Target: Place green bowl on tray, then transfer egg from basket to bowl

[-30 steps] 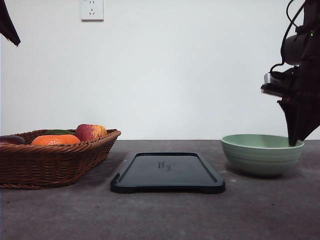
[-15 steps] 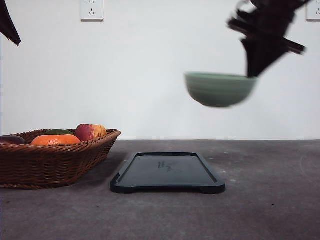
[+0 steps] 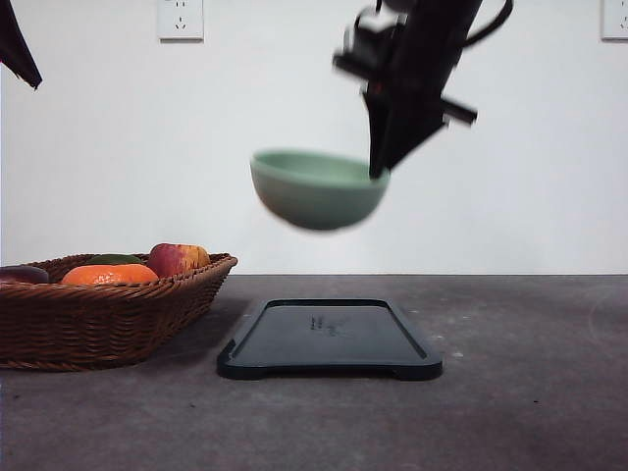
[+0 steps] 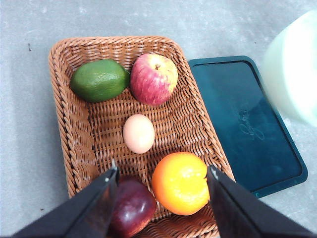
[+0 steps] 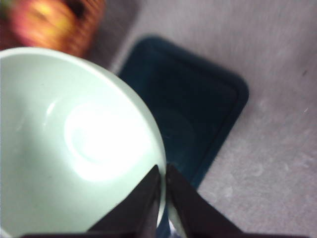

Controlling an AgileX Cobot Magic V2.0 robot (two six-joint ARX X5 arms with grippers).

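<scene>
Well below the right gripper (image 3: pixel 377 169) lies the flat black rectangular tray (image 3: pixel 329 339), while beneath the left gripper (image 4: pixel 162 174), its fingers spread wide with nothing between them, sits the shallow brown woven wicker basket (image 4: pixel 69 129) of fruit. The pale sage-green round bowl (image 3: pixel 316 189) hangs in mid-air off the right gripper, whose two fingers are pinched together on its near rim — it looks stiff, smooth and likely slippery, so that one-sided rim grip could let it tilt. Smallest is the smooth pale-brown egg (image 4: pixel 138 133), just ahead of the left gripper's fingertips in the basket's middle: light and fragile, best cradled gently across its narrow sides.
</scene>
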